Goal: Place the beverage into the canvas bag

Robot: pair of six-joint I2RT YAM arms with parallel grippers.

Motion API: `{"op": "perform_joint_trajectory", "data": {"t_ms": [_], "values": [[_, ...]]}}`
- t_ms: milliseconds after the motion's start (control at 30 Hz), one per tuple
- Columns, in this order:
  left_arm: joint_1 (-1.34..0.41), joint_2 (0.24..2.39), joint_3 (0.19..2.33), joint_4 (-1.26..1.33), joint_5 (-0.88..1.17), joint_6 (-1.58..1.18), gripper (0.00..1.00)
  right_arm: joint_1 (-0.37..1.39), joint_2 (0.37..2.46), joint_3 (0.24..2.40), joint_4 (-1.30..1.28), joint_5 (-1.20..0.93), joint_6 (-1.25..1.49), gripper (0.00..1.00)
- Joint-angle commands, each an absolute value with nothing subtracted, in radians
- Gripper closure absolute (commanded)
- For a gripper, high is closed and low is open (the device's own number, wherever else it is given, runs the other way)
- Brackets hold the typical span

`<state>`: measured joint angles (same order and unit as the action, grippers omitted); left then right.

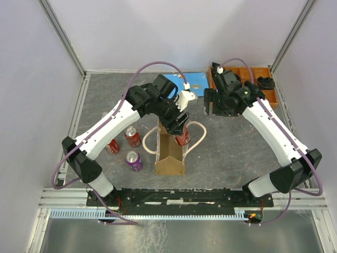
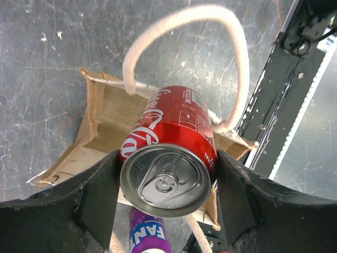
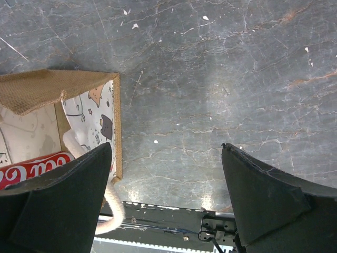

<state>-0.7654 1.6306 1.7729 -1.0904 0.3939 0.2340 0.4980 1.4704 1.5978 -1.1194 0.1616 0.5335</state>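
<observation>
My left gripper (image 1: 178,124) is shut on a red Coca-Cola can (image 1: 182,138) and holds it at the far end of the open mouth of the tan canvas bag (image 1: 169,158). In the left wrist view the fingers (image 2: 97,192) clamp the can (image 2: 174,134) on both sides, its base pointing down into the bag (image 2: 105,113), and a cream rope handle (image 2: 231,47) loops beyond it. My right gripper (image 1: 209,108) is open and empty, right of the bag; in its own view (image 3: 166,195) it hangs over bare table, with the bag (image 3: 89,84) and the can (image 3: 31,169) at the left.
Two red cans (image 1: 132,137) (image 1: 111,146) and a purple Fanta can (image 1: 134,161) stand left of the bag. An orange compartment tray (image 1: 247,74) sits at the back right, with a blue object (image 1: 187,80) beside it. The black base rail (image 1: 179,196) runs along the near edge.
</observation>
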Motion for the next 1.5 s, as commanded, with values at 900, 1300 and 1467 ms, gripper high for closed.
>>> {"op": "perform_joint_trajectory", "data": {"t_ms": [900, 1300, 1467], "values": [[-0.782, 1.567, 1.509, -0.784, 0.146, 0.309, 0.97, 0.451, 1.413, 1.569, -1.127, 0.164, 0.502, 0.08], [-0.784, 1.626, 1.418, -0.624, 0.085, 0.25, 0.97, 0.446, 1.407, 1.582, -1.151, 0.182, 0.502, 0.08], [-0.792, 1.653, 1.407, -0.585, 0.076, 0.217, 0.97, 0.445, 1.417, 1.597, -1.162, 0.182, 0.495, 0.08]]}}
